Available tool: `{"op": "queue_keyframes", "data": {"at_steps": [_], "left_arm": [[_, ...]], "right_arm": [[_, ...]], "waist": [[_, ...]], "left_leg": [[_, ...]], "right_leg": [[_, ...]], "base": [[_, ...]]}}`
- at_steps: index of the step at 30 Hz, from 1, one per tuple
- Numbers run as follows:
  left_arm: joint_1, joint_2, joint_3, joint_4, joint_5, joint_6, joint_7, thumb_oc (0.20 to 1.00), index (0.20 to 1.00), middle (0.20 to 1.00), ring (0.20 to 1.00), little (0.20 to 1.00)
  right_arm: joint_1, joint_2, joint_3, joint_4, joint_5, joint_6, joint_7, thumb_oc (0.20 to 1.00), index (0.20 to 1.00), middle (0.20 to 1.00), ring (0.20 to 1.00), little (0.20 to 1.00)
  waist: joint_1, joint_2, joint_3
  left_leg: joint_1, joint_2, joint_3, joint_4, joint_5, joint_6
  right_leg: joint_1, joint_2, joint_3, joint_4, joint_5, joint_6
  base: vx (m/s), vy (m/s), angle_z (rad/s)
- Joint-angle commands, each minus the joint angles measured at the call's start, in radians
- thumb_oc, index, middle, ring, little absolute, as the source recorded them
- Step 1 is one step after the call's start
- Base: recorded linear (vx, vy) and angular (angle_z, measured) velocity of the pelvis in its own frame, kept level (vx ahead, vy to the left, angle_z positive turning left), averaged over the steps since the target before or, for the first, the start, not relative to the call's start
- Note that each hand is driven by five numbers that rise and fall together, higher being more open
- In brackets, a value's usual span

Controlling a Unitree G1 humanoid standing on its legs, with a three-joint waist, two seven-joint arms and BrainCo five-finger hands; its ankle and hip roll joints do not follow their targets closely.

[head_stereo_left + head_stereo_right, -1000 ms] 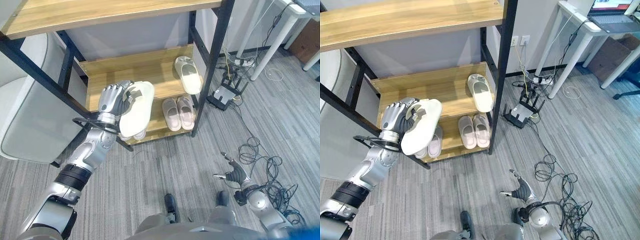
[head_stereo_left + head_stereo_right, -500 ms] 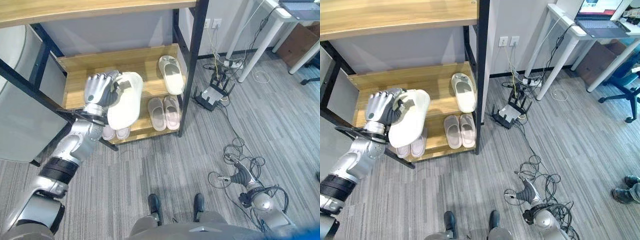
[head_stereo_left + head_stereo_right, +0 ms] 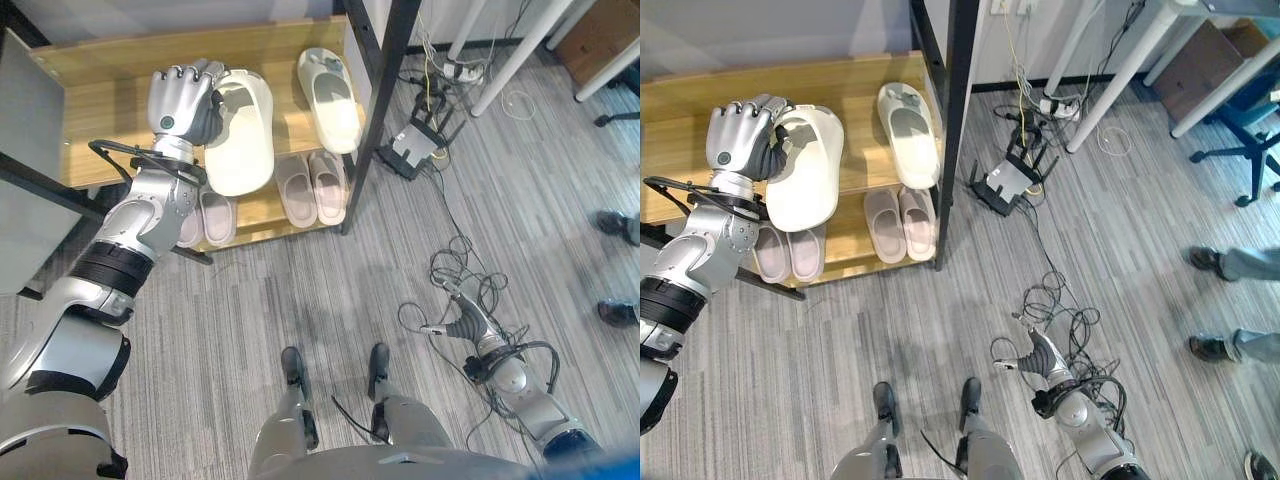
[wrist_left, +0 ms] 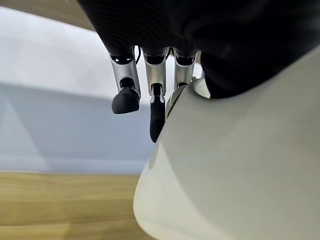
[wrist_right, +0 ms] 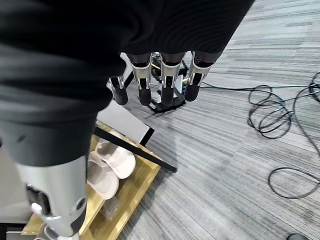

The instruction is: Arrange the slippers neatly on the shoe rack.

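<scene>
Gripping the cream slipper [image 3: 240, 135], the left hand [image 3: 180, 100] should set it level on the middle shelf [image 3: 100, 95] — parallel to its mate [image 3: 333, 95]; the right hand [image 3: 462, 322] hangs loosely open.

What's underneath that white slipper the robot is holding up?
The left hand holds the white slipper above the wooden shelf. Below it a pinkish pair peeks out on the bottom shelf, partly covered.

The wooden shoe rack [image 3: 100, 95] stood on the grey floor [image 3: 300, 290]. One white slipper [image 3: 332, 87] lay on its upper shelf. Two pairs of pinkish slippers [image 3: 312, 187] [image 3: 208, 218] sat side by side on the low shelf.
</scene>
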Motion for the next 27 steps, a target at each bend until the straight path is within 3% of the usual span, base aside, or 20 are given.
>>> {"op": "queue_keyframes", "data": {"at_steps": [1, 9, 22, 24, 25, 26, 27], "left_arm": [[-0.156, 0.013, 0.004, 0.072, 0.015, 0.020, 0.071, 0.200, 0.200, 0.200, 0.200, 0.200], [-0.344, 0.029, -0.101, 0.188, 0.005, 0.053, 0.082, 0.200, 0.200, 0.200, 0.200, 0.200], [-0.450, 0.028, -0.174, 0.307, -0.003, 0.076, 0.097, 0.200, 0.200, 0.200, 0.200, 0.200], [-0.453, 0.036, -0.184, 0.314, 0.007, 0.080, 0.099, 0.567, 0.567, 0.567, 0.567, 0.567], [-0.451, 0.032, -0.182, 0.324, 0.005, 0.079, 0.100, 0.931, 0.931, 0.931, 0.931, 0.931], [-0.453, 0.026, -0.181, 0.344, 0.000, 0.079, 0.102, 1.000, 1.000, 1.000, 1.000, 1.000], [-0.454, 0.015, -0.180, 0.363, -0.015, 0.072, 0.110, 1.000, 1.000, 1.000, 1.000, 1.000]], "right_arm": [[0.002, -0.040, -0.031, -0.064, 0.008, -0.031, -0.023, 1.000, 1.000, 1.000, 1.000, 1.000], [-0.004, -0.050, -0.046, -0.090, 0.018, -0.039, -0.047, 1.000, 1.000, 1.000, 1.000, 1.000], [0.045, -0.050, -0.083, -0.183, 0.007, -0.047, -0.070, 1.000, 1.000, 1.000, 1.000, 1.000], [0.051, -0.048, -0.079, -0.176, 0.014, -0.053, -0.064, 1.000, 1.000, 1.000, 1.000, 1.000], [0.052, -0.046, -0.079, -0.173, 0.019, -0.055, -0.063, 1.000, 1.000, 1.000, 1.000, 1.000], [0.058, -0.046, -0.079, -0.175, 0.025, -0.057, -0.059, 1.000, 1.000, 1.000, 1.000, 1.000], [0.062, -0.046, -0.078, -0.178, 0.029, -0.059, -0.060, 1.000, 1.000, 1.000, 1.000, 1.000]], "waist": [[0.027, 0.016, -0.013], [-0.008, -0.009, -0.014], [-0.044, -0.021, -0.025], [-0.053, -0.022, -0.037], [-0.056, -0.024, -0.041], [-0.060, -0.027, -0.044], [-0.065, -0.029, -0.051]], "left_leg": [[0.033, -0.010, 0.013, 0.005, -0.092, -0.047], [-0.063, 0.005, -0.013, 0.005, -0.078, -0.053], [-0.164, 0.005, -0.050, 0.005, -0.066, -0.055], [-0.167, 0.005, -0.054, 0.005, -0.072, -0.054], [-0.166, 0.006, -0.053, 0.005, -0.074, -0.055], [-0.163, 0.006, -0.052, 0.005, -0.076, -0.056], [-0.158, 0.007, -0.050, 0.005, -0.076, -0.058]], "right_leg": [[0.032, -0.022, -0.066, 0.006, -0.002, 0.089], [-0.056, -0.013, -0.050, 0.006, 0.017, 0.095], [-0.149, -0.012, -0.044, 0.006, 0.027, 0.105], [-0.150, -0.012, -0.043, 0.006, 0.027, 0.105], [-0.149, -0.012, -0.043, 0.006, 0.026, 0.105], [-0.148, -0.012, -0.043, 0.006, 0.025, 0.105], [-0.146, -0.011, -0.043, 0.006, 0.026, 0.105]], "base": [[0.02, -0.053, -0.02], [0.01, -0.040, -0.07], [0.02, -0.008, 0.00], [0.05, -0.006, 0.04], [0.04, -0.012, 0.03], [0.04, -0.008, 0.01], [0.05, 0.006, 0.00]]}}
